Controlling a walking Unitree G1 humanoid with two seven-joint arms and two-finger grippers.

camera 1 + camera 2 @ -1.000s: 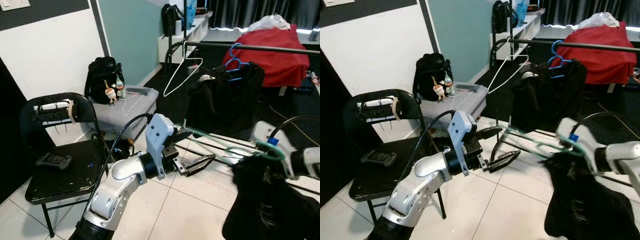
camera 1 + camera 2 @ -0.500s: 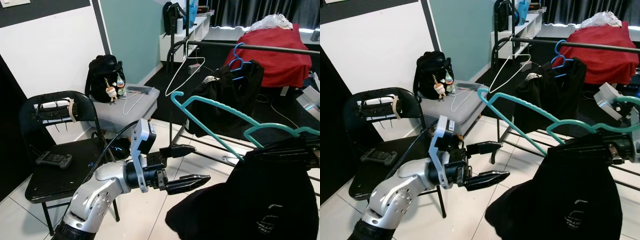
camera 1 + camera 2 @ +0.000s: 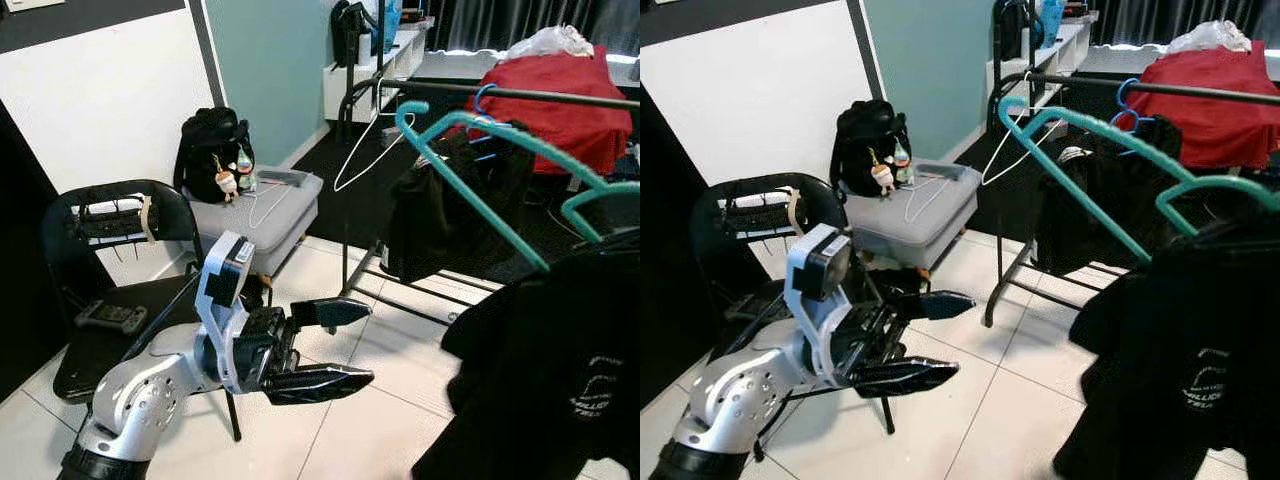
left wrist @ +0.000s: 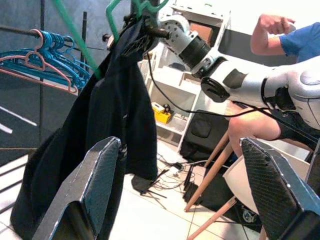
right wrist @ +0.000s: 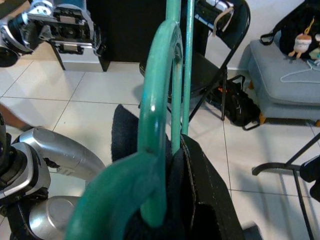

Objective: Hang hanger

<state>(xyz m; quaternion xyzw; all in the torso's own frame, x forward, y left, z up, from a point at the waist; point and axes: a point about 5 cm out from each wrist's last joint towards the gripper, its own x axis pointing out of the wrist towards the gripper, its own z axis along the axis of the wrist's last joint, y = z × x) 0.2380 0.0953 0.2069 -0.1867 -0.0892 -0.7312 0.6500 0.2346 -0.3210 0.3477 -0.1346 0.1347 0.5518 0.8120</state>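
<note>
Against the clothes rail [image 3: 520, 94], the teal hanger [image 3: 480, 170] runs off-frame.

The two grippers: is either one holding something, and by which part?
The left gripper is open and holds nothing. The right gripper clamps the teal hanger, which carries a black shirt, by its frame at the garment's top.

you're in a lived-in home room: clothes rail [image 3: 520, 95] upper right, folding chair [image 3: 110, 300] lower left, red-covered bed [image 3: 560, 100] behind.
</note>
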